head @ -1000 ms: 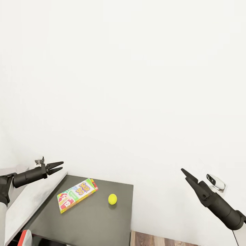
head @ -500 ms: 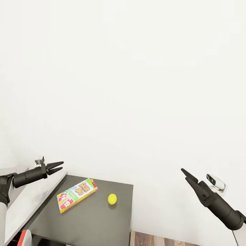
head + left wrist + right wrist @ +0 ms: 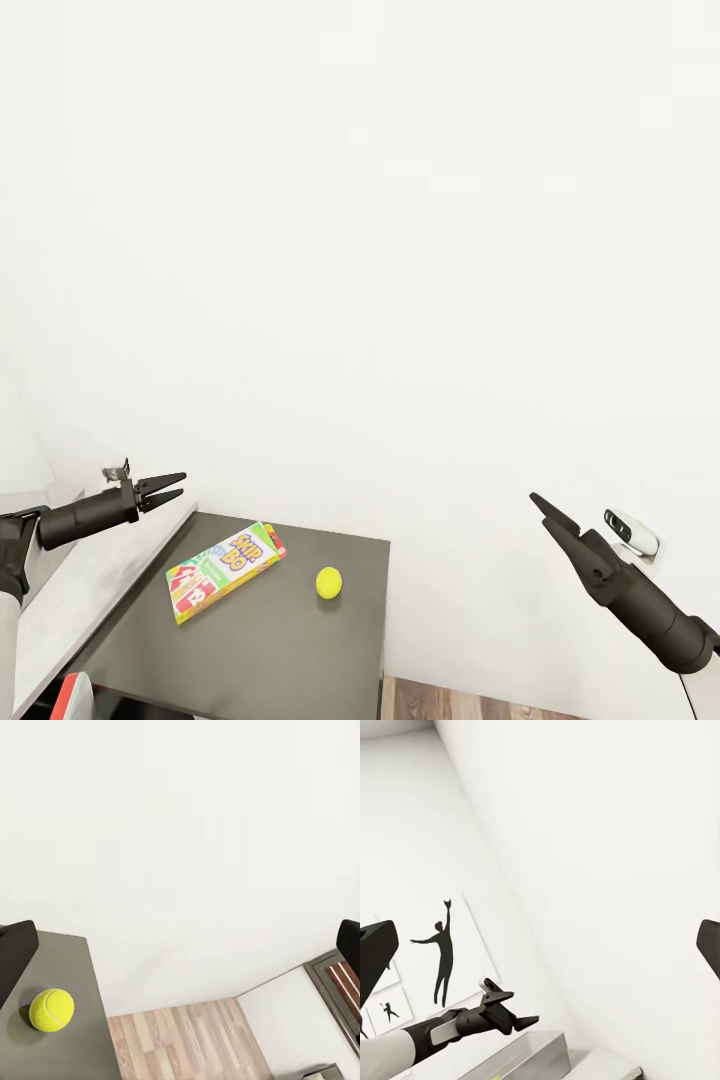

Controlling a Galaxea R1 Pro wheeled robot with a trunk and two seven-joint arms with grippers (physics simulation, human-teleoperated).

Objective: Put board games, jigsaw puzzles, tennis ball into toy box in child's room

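board game (image 3: 226,571) left of tennis ball (image 3: 329,582), on side unit (image 3: 300,650)

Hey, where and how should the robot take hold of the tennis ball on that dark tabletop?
Grip the tennis ball across its middle, coming straight down from above. It is round and sits clear of the board game, so probably any finger direction fits, and the left gripper is nearer.

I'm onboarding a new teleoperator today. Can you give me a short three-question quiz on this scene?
1. True or false: the tennis ball touches the board game.
2. The surface under both is: A) white-grey B) dark grey C) wood.
3. Fill in: the left gripper holds ____.

Key: 1. False, a gap separates them. 2. B, the dark-grey-topped unit. 3. Nothing; it is open, as is the right gripper.
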